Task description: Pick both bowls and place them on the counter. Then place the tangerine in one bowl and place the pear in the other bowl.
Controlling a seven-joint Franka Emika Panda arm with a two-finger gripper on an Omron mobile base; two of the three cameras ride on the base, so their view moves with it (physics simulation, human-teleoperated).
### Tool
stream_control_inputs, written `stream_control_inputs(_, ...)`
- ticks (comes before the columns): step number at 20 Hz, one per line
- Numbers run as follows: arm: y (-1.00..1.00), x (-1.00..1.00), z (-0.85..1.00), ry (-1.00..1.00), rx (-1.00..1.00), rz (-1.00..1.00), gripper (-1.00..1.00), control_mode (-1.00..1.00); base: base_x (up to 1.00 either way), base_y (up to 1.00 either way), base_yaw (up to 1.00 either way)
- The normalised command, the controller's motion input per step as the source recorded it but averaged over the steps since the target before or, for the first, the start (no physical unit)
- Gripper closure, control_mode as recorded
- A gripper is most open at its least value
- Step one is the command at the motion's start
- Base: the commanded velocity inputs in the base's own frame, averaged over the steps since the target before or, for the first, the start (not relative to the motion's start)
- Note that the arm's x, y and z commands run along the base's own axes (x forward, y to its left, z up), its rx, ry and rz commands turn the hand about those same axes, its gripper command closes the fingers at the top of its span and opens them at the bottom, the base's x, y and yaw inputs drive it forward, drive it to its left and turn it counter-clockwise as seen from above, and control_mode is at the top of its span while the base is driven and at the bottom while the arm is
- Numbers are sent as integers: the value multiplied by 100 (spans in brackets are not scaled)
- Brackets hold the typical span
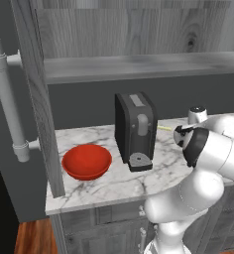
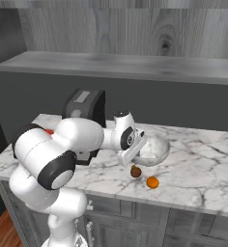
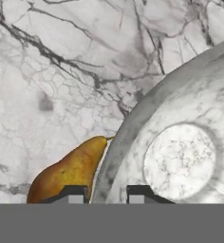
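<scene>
Gripper: jaws narrowly parted astride the marbled bowl rim; grip cannot be told.
Pear: just beside 1 fingertip.
Tangerine: near, on counter.
Red bowl: well apart.

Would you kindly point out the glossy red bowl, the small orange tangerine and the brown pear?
Glossy red bowl point(image 1: 87, 161): left base view, inner hollow.
Small orange tangerine point(image 2: 152, 182): right base view, centre of the ball.
Brown pear point(image 3: 69, 171): hand view, rounded body.

1. Coffee machine stands mid-counter, blocking a straight path between red bowl and marbled bowl.
2. Pear lies against the marbled bowl's rim; tangerine just beside it.
3. Shelf overhangs the rear.
4. Counter right of the fruit is open.
</scene>
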Motion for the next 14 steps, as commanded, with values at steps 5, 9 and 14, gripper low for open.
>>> stream_control_inputs(5,0,-17,10,-5,3,-3,-100,-100,0,0,0)
stream_control_inputs(9,0,-48,32,-11,3,-13,-100,-100,0,0,0)
stream_control_inputs(14,9,-53,21,-9,5,-22,-100,-100,0,0,0)
